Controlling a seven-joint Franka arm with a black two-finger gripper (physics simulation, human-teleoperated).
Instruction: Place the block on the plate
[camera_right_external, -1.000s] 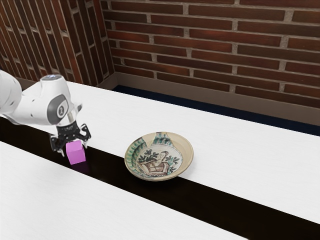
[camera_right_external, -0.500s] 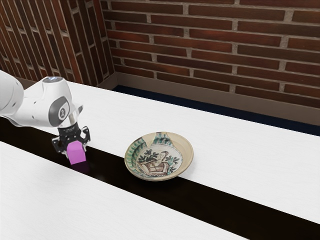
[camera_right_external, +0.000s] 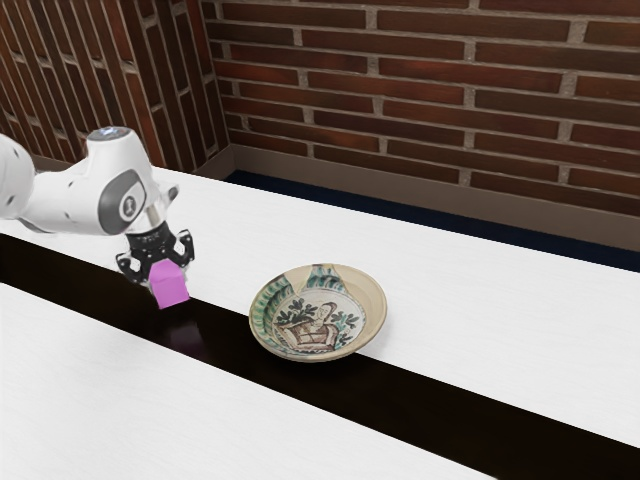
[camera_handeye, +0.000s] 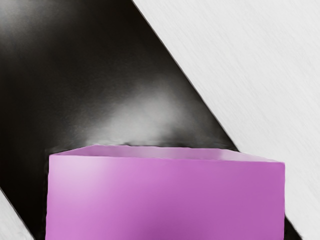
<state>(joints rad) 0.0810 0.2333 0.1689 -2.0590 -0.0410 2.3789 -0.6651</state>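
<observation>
1. The block (camera_right_external: 170, 288) has just gone up. Half a second ago it was lower, down by the worktop (camera_right_external: 480, 300). Now there is a space between it and its faint pink shine on the dark strip (camera_right_external: 440, 400). So I think the picking up has worked, and the carrying part is starting.

2. The block looks like a cube, about as long as it is wide, so I can't pick out a long way. One flat side faces the outside camera. Its straight edges go slantwise to the strip's edges. It looks nearly level, but I can't tell if it tips a tiny bit.

3. The tool (camera_right_external: 169, 277) is holding the block tight, with a finger on each side. It has come up too, and moved a little toward the plate (camera_right_external: 377, 304).

4. The block hangs over the strip, nearer the worktop's far left corner in the exterior view than the plate is. The plate sits partly on the strip and partly on the white bit toward the far edge.

5. Next, it should go higher, across to the plate's middle, then down softly. If it stays low, it might bump the rim.
</observation>
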